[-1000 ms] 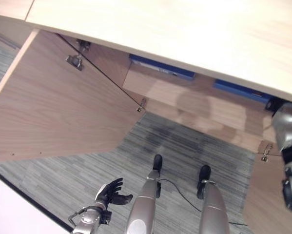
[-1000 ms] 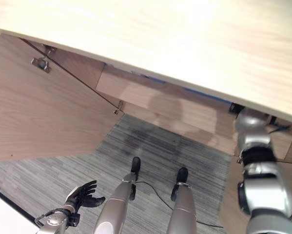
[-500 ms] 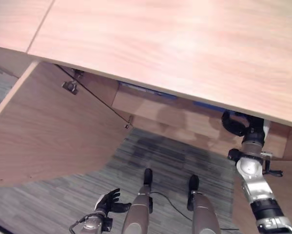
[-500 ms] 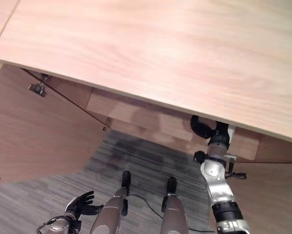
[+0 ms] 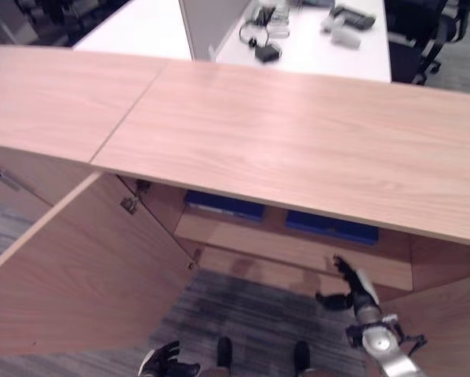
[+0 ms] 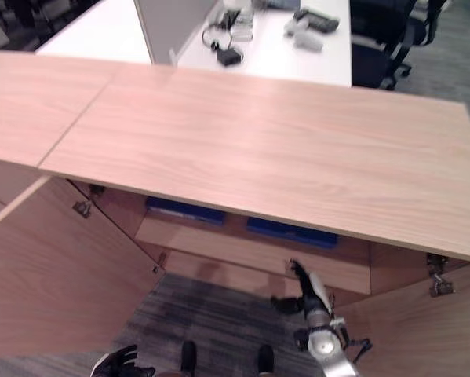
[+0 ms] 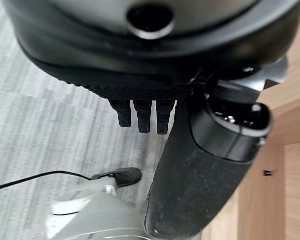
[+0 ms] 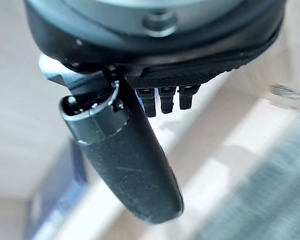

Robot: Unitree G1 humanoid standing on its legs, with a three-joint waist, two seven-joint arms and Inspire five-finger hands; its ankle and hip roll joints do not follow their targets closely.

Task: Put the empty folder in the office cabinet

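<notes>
Saw a cabinet (image 5: 297, 149) with a smooth, flat top of light wood and both doors swung wide. Inside, on the shelf (image 5: 289, 245), lay two blue folders, flat and long, side by side: one (image 5: 224, 206) nearer the left door (image 5: 78, 275), one (image 5: 333, 228) nearer the right. Long sides ran along the shelf's front edge. Right hand (image 6: 307, 292) hung just below the shelf, in front of the cabinet, fingers straight and spread, holding nothing. Left hand (image 5: 164, 364) hung low by the left door, over grey striped carpet (image 5: 242, 314), fingers loose, holding nothing. Behind the cabinet stood a white desk (image 5: 297, 43) with small dark things on it.
</notes>
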